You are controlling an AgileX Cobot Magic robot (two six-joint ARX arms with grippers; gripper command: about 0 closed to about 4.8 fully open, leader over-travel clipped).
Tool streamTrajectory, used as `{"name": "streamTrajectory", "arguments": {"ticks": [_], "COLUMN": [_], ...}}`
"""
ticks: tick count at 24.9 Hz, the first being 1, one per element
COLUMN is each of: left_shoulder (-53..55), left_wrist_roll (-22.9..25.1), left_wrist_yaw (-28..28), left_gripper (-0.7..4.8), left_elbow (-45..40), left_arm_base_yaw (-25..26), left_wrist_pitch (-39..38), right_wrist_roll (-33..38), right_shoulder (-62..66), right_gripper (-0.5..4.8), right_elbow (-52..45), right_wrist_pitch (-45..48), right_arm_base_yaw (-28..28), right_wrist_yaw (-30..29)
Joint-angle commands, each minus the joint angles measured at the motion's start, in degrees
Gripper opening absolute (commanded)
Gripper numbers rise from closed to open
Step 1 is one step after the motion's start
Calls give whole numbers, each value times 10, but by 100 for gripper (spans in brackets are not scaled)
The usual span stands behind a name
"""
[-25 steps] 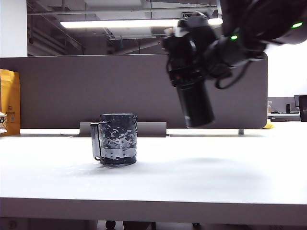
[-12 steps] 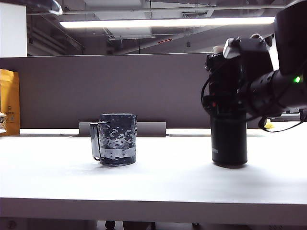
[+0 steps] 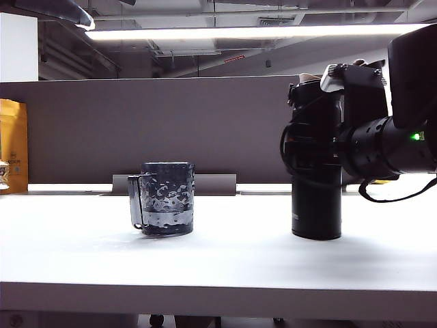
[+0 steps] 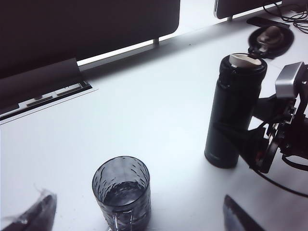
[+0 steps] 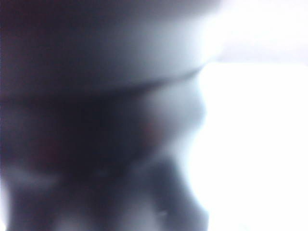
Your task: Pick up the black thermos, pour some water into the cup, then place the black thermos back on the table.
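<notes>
Thermos stands upright on the table right of the cup, right gripper around it, grip unclear; left gripper, fingertips spread, hovers above; release fully, then withdraw straight.

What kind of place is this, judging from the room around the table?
Probably an open-plan office or lab. A grey partition stands behind the white table, long tube lights hang under a bare ceiling with pipes, and another desk with cables shows beyond.
</notes>
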Motion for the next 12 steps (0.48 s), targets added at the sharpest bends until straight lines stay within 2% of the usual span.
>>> {"name": "streamTrajectory", "arguments": {"ticks": [1,4,5,6,7,8,11,12], "left_shoulder": [-1,-9,-18,-24,-40,-61,-109,-134], "left_wrist_roll": [-2,-2,-2,-2,-2,-2,-4,-17], "left_wrist_yaw": [4,4,4,4,4,4,3,3], "left_gripper": [479,479,479,479,290,8,-6,-6], "left_elbow": [1,1,1,1,1,1,1,1], "left_arm_base_yaw": [1,1,1,1,1,1,1,1], "left_wrist_pitch": [8,7,3,-1,-18,-44,-109,-147], "right_wrist_roll": [1,4,5,6,16,53,84,81], "right_shoulder": [-22,-96,-139,-161,-218,-276,-412,-475], "right_gripper": [479,479,317,196,-2,-9,-8,-9], "right_elbow": [-18,-86,-115,-128,-154,-167,-165,-157], "right_wrist_pitch": [8,1,-20,-33,-69,-122,-278,-369], "right_arm_base_yaw": [1,1,1,1,1,1,2,2], "right_wrist_yaw": [-2,-12,-35,-44,-69,-85,-124,-138]}}
